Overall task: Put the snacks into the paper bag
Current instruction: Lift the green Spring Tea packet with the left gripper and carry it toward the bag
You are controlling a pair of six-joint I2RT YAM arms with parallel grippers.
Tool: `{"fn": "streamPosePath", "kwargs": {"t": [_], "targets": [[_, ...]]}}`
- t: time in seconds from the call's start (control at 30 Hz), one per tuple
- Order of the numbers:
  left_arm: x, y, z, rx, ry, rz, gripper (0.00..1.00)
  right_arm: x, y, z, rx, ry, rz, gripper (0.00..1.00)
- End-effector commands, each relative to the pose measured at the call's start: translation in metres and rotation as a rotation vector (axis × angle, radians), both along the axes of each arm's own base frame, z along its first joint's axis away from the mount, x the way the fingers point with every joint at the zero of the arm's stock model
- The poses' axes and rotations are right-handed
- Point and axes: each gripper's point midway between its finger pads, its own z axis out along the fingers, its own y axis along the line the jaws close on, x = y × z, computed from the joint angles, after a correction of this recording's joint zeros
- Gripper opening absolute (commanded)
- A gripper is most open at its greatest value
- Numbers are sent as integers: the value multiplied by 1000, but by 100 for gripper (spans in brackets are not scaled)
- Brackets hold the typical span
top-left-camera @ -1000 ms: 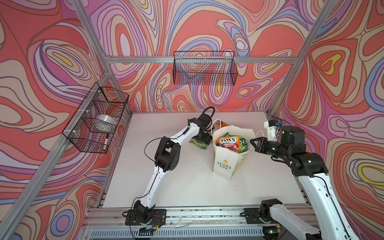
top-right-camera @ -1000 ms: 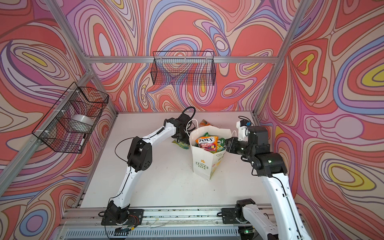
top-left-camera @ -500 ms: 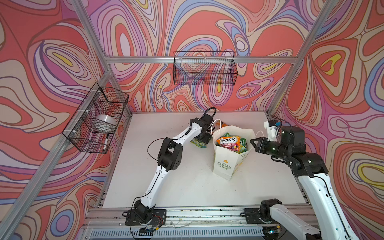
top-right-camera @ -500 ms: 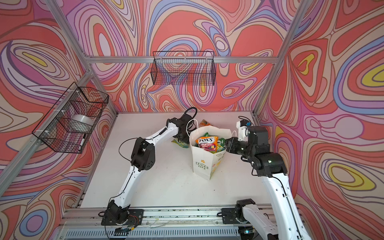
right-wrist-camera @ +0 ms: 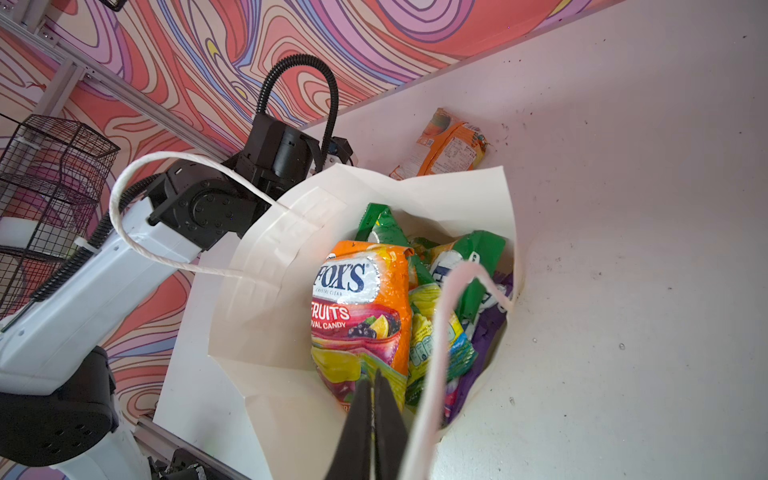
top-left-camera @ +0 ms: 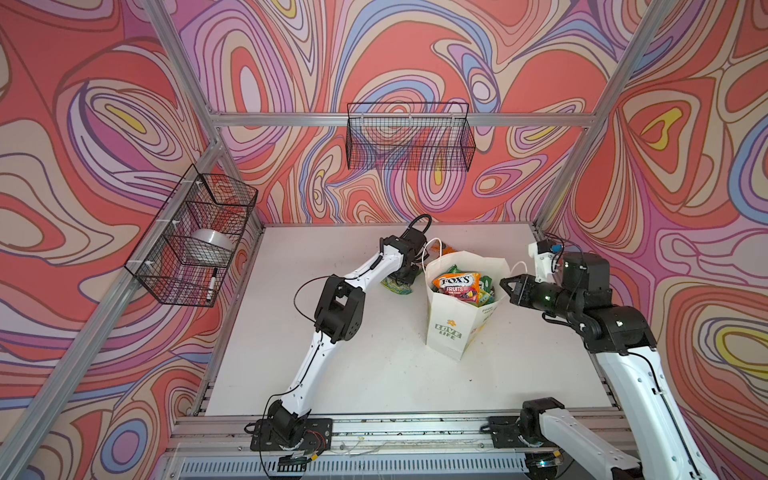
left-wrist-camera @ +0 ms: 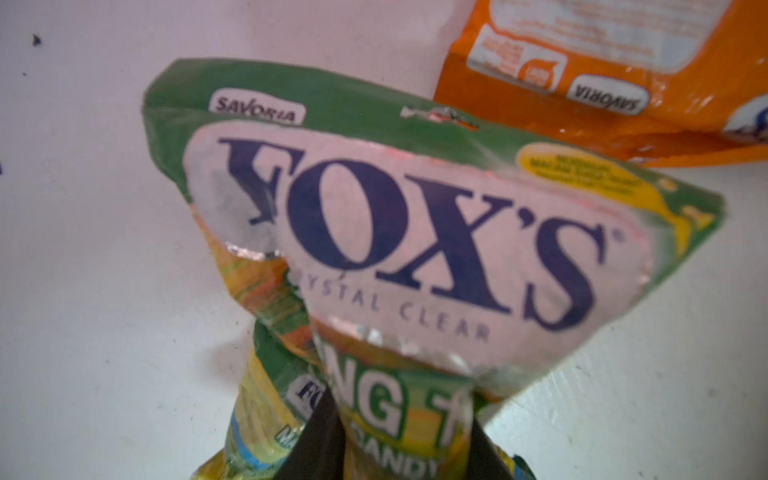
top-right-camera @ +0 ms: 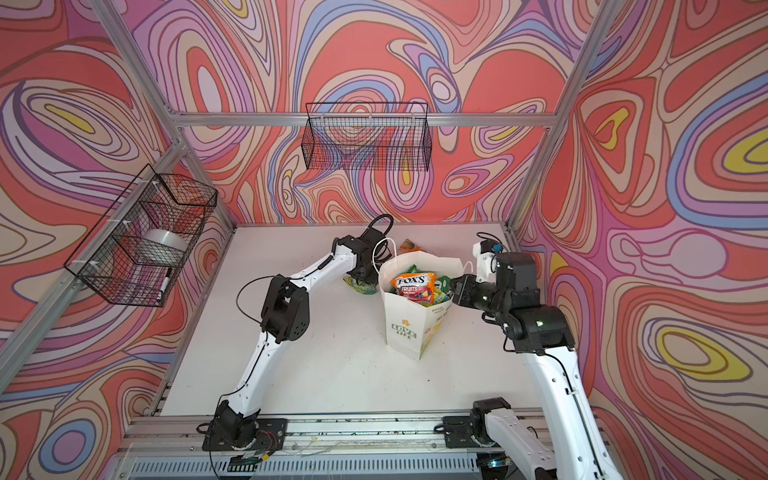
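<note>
A green FOX'S packet point(left-wrist-camera: 415, 232) is crumpled between the two fingers of my left gripper point(left-wrist-camera: 401, 415), which is still closing on it. A second yellow-green packet lies under it. In both top views this gripper point(top-left-camera: 405, 276) point(top-right-camera: 365, 274) sits low over the green packets point(top-left-camera: 397, 286), just left of the paper bag point(top-left-camera: 446, 328) point(top-right-camera: 405, 328). The bag stands upright and open, holding several snacks with an orange FOX'S FRUITS packet point(right-wrist-camera: 361, 307) on top. My right gripper point(right-wrist-camera: 376, 376) point(top-left-camera: 504, 284) is shut at the bag's right rim; whether it pinches paper I cannot tell.
An orange packet point(top-left-camera: 446, 250) point(right-wrist-camera: 451, 145) lies on the white table point(top-left-camera: 374, 374) behind the bag. A black wire basket point(top-left-camera: 191, 241) with a tape roll and a marker hangs on the left wall. Another basket point(top-left-camera: 409, 141) hangs on the back wall.
My left gripper is closing from wide open onto the green packet and bunching it up. The right arm and the bag have not moved.
</note>
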Motion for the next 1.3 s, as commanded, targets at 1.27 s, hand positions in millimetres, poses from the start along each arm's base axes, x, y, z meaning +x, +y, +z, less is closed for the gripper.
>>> {"fn": "streamPosePath", "kwargs": {"t": [1.27], "targets": [[-118,97,286,-476,-359,241,15,-3,0,16,1,-60,5,0]]}}
